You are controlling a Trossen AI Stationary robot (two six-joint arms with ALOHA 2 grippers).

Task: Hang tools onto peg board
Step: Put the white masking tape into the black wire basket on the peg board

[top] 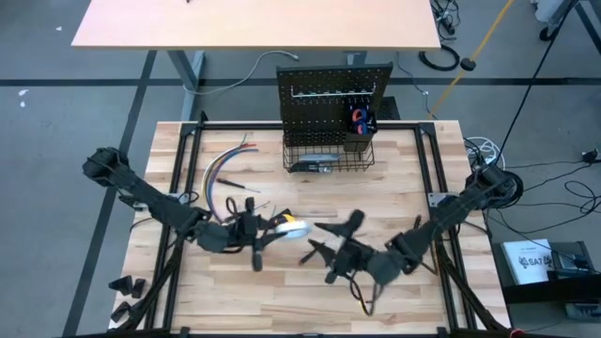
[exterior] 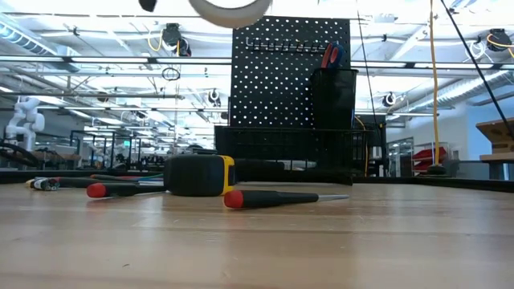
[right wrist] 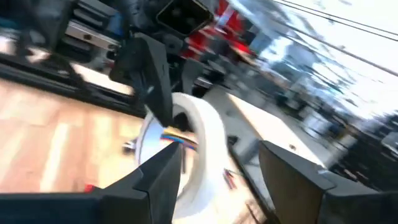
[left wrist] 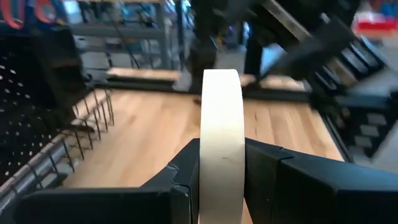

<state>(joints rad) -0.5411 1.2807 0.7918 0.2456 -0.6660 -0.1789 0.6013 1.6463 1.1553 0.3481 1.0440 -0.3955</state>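
L gripper (left wrist: 221,180) clamped on roll of white tape (left wrist: 221,143), edgewise. Light, stiff ring; grip across width. R gripper (right wrist: 221,180) fingers apart, near roll.

A bundle of coloured wires (top: 223,169) lies on the worktop (top: 394,202) near its far left corner, ends fanned out.
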